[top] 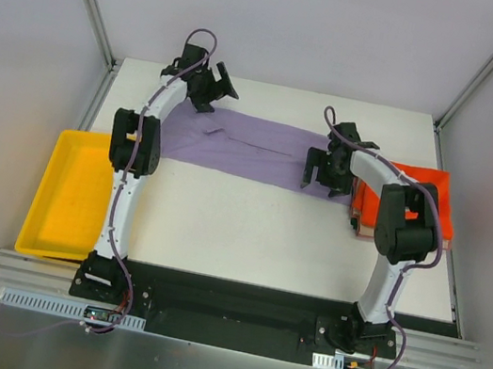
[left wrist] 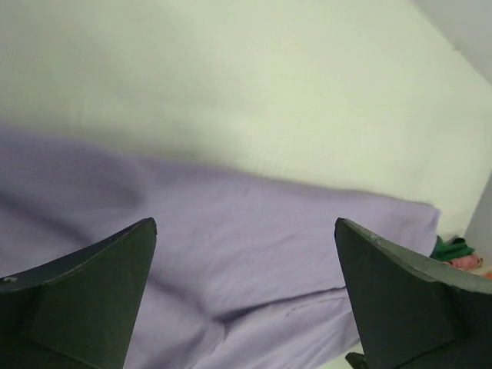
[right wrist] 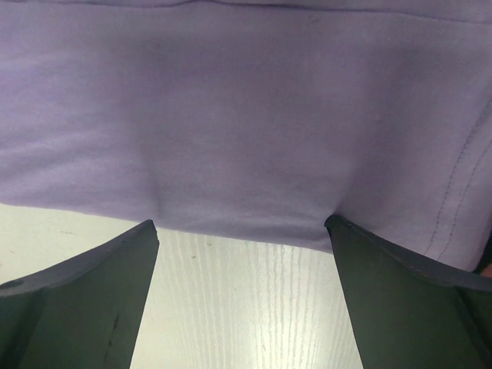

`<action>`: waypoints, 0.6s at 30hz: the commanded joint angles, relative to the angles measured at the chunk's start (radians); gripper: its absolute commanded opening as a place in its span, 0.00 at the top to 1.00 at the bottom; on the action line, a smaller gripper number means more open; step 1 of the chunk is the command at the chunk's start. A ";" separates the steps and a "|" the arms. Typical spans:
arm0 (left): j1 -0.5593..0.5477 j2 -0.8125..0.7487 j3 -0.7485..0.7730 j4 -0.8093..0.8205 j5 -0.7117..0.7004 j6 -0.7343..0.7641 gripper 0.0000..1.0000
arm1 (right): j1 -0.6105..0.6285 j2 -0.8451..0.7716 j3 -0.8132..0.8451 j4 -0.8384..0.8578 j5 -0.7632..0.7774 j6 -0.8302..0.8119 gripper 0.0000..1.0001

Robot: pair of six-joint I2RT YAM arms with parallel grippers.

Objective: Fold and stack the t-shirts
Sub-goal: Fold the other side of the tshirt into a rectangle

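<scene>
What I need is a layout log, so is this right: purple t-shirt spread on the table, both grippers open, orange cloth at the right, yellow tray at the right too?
No. The top external view shows the yellow tray at the left edge of the table, not the right. The rest stands: purple t-shirt spread out, left gripper and right gripper open, orange cloth at the right.

top external camera fixed high behind near edge of table [top: 247,233], looking down and forward, far enough to take in whole tabletop. left wrist camera sits low and close, looking slantwise between left gripper's fingers [left wrist: 92,300] along purple t-shirt [left wrist: 254,246] toward its far end. right wrist camera closer yet, facing steeply down past right gripper's fingers [right wrist: 77,300] at shirt hem and bare tabletop. all three views share shirt.
</scene>
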 commanded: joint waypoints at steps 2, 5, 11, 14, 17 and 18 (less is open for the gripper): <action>-0.012 0.111 0.210 0.163 0.149 0.031 0.01 | -0.028 0.002 0.006 -0.044 0.027 -0.012 0.04; -0.016 0.082 0.218 0.220 0.210 0.079 0.01 | -0.031 -0.004 0.011 -0.044 0.030 -0.015 0.04; -0.018 -0.226 -0.157 0.220 0.090 0.158 0.01 | -0.034 -0.007 0.018 -0.049 0.035 -0.015 0.04; -0.016 -0.355 -0.400 0.212 0.037 0.129 0.01 | -0.034 -0.010 0.008 -0.049 0.037 -0.015 0.04; -0.018 -0.433 -0.555 0.212 0.011 0.088 0.01 | -0.034 -0.015 -0.005 -0.050 0.041 -0.015 0.04; -0.018 -0.446 -0.581 0.214 0.009 0.075 0.01 | -0.034 -0.018 -0.009 -0.053 0.041 -0.015 0.04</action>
